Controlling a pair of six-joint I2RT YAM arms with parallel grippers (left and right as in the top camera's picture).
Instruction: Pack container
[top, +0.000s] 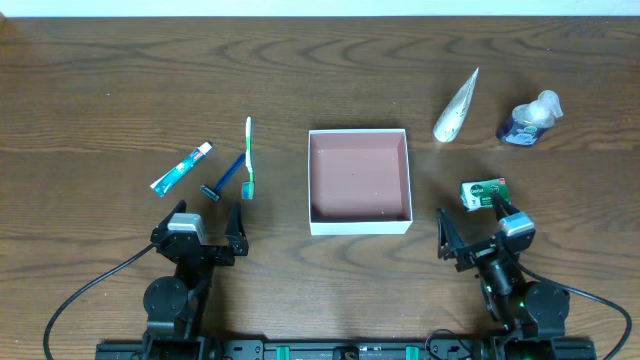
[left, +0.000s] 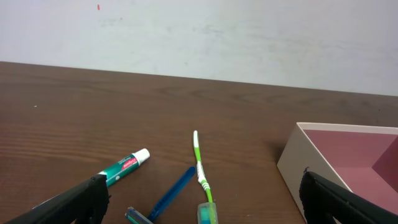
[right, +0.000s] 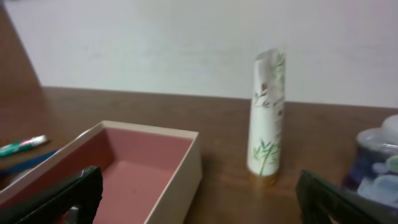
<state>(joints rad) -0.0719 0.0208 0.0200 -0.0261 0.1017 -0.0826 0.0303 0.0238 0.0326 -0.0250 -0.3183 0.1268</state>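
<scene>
The container (top: 360, 226) is a square shallow white-walled box with a pinkish-brown floor, empty, at the table's middle. It also shows in the left wrist view (left: 298, 168) and the right wrist view (right: 180, 174). To its left lie a small toothpaste tube (top: 181, 167), a blue razor (top: 226, 177) and a green toothbrush (top: 248, 158). To its right are a white bamboo-print tube (top: 457, 107), a blue pump bottle (top: 529, 120) and a green soap box (top: 482, 193). My left gripper (top: 207, 224) is open and empty, just short of the razor. My right gripper (top: 470, 220) is open and empty, with one fingertip high above the soap box.
In the left wrist view the toothpaste (left: 124, 167), razor (left: 168, 198) and toothbrush (left: 200, 165) lie between my open fingers (left: 205, 208). The right wrist view shows the white tube (right: 266, 124) and the pump bottle (right: 379, 162) beyond my open fingers (right: 199, 199). A pale wall stands behind the table.
</scene>
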